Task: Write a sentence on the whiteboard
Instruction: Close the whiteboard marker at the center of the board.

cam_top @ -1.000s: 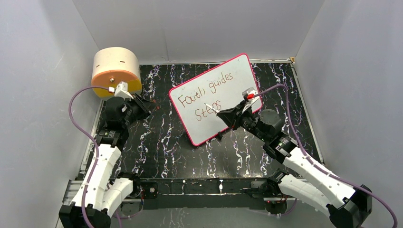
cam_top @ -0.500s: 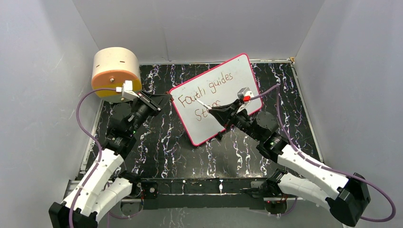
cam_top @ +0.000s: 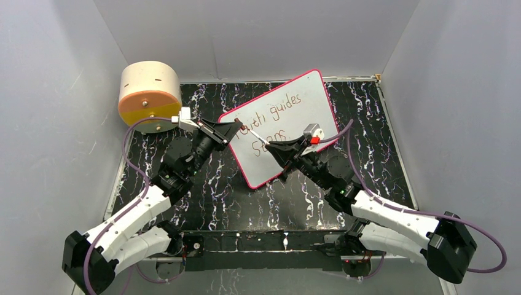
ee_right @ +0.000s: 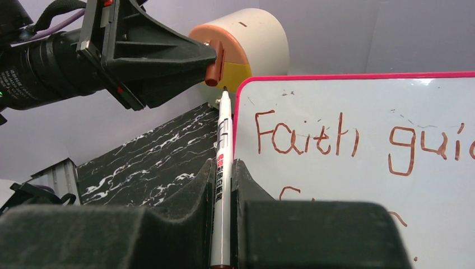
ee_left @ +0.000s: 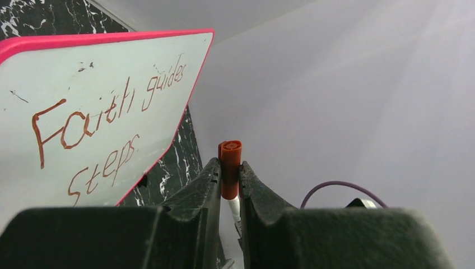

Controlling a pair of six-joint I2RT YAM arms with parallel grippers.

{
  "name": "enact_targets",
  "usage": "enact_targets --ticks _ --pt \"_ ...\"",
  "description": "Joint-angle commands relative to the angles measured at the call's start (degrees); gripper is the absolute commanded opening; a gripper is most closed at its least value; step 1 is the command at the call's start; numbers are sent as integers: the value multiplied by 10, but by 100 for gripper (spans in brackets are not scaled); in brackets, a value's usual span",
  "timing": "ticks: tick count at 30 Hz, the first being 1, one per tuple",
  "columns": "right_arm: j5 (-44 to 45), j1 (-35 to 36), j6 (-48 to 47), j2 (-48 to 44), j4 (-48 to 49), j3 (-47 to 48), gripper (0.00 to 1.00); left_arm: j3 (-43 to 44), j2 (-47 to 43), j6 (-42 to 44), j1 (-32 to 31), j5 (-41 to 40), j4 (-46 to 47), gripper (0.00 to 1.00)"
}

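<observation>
Near the overhead frame's upper middle, the left gripper (cam_top: 232,128), clamped on a red cap (ee_left: 230,168), faces the marker (ee_right: 223,140) pinched in the right gripper (ee_right: 223,171). Capping, likely the step in hand, needs nib and cap lined up, then a straight push. Beside them the whiteboard (cam_top: 310,120) bears the sentence (ee_left: 106,126), its first letters hidden overhead.

Black tabletop (cam_top: 215,196), veined white like marble. Carries the whiteboard (cam_top: 307,117) at the far middle, set askew with one corner toward the back wall, pink-red frame all round. Shows on that board the sentence (cam_top: 285,106) in brownish-red, in two lines. Holds a tan-and-orange drum (cam_top: 149,95) at the far left corner, apart from the whiteboard, orange face turned toward the near side.
</observation>
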Motion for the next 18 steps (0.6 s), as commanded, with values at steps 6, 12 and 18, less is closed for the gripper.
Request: enact_targets --ticks 6,12,18 --pt "41 17 -24 3 99 -11 0 -19 9 -44 -24 -73 70 0" --pt "35 21 -24 8 95 -8 0 -18 8 -48 -25 -77 71 0" --pt "25 24 -24 15 87 -6 0 -17 12 -59 -27 -65 77 0"
